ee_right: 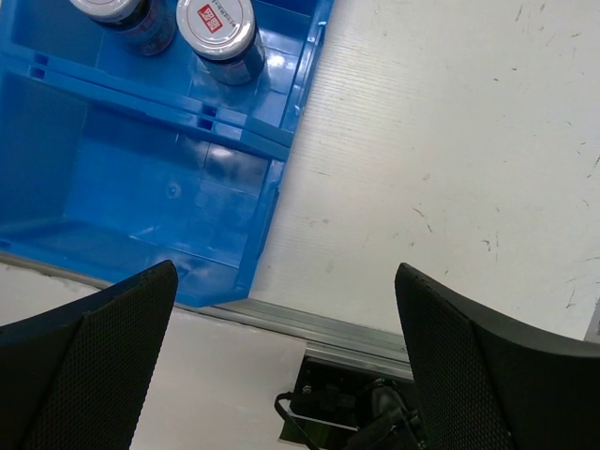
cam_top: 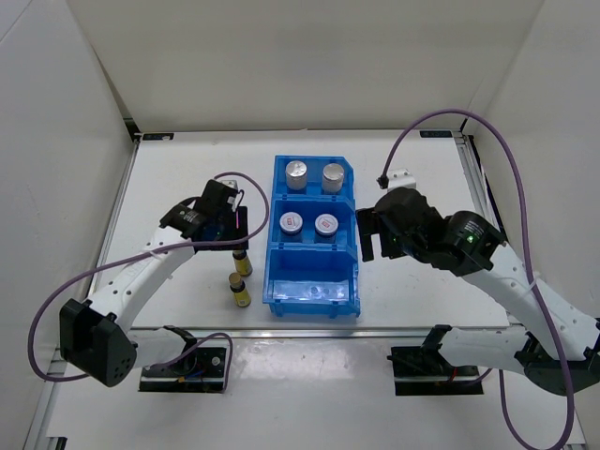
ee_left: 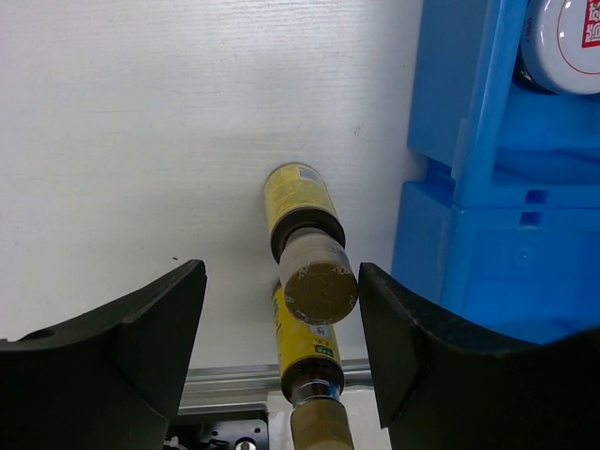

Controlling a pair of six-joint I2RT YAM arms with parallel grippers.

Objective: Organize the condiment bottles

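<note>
Two tiny amber bottles (cam_top: 242,262) stand on the table (cam_top: 412,281) just left of the blue bin (cam_top: 311,310) (four others (cam_top: 292,223) sit inside); left fingers (ee_left: 159,328) apart astride one, right fingers (ee_right: 122,328) spread wide.

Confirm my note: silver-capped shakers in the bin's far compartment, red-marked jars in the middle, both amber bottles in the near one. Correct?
No: the top view shows both amber bottles on the table left of the bin; its near compartment is empty.

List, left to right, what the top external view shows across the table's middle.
amber bottles → left red-marked jar → right red-marked jar → right end effector
</note>
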